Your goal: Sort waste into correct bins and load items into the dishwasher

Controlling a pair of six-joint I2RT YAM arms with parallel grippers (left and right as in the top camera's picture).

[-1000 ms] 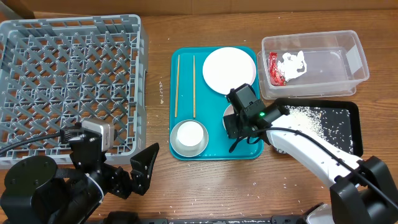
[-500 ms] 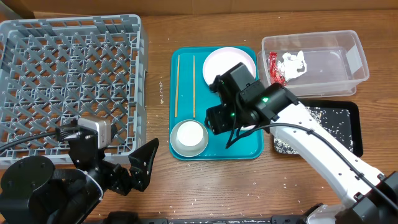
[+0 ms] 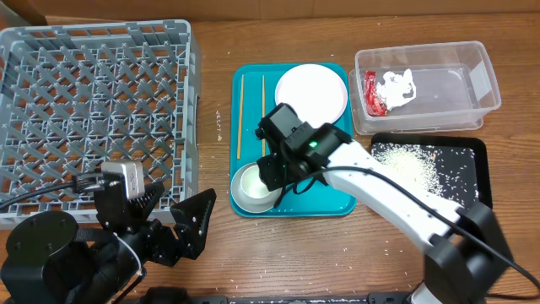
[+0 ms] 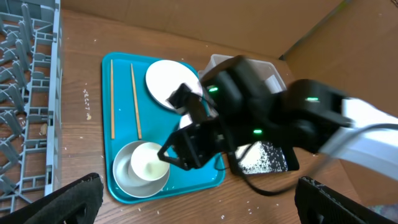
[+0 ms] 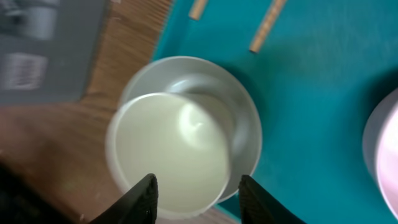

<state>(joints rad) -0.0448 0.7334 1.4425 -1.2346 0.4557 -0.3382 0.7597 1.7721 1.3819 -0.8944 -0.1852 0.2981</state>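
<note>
Turns on the white bowl [image 3: 253, 189] at the near-left corner of the teal tray [image 3: 251, 101], seemingly with a smaller cup nested inside. Lies directly below the right hand [image 5: 200, 194], just ahead of its two fingertips [image 5: 144, 198], spread apart and pinching nothing. No long axis to line up with on a round dish, only a rim to straddle. Probably calls for a short drop and a bite across the near wall. Touching the rim or not: cannot tell from these views.

Far closer to the right hand than to the left hand [image 4: 199, 186], opened wide and empty, high over the worktop [image 3: 215, 51] in front of the grey dish rack [image 3: 93, 110]. From the bowl, the rack to the left, past the tray's edge and a strip of worktop. Hence a leftward carry once lifted, or a pass to the left hand, judging by the layout.

On the tray's left half, beyond the bowl: two chopsticks [image 3: 240, 116], side by side but apart, long axes running away from the robot, parallel to the tray's left edge. At the tray's far right: the large plate [image 3: 314, 91].

Sorted by the look of it: red wrapper [image 3: 370, 91] and white tissue [image 3: 396, 84] in the clear tub [image 3: 447, 89], rice [image 3: 413, 160] in the black tray [image 3: 479, 165], with stray grains on the worktop nearby. Nothing visible in the rack, so loading seems barely begun.
</note>
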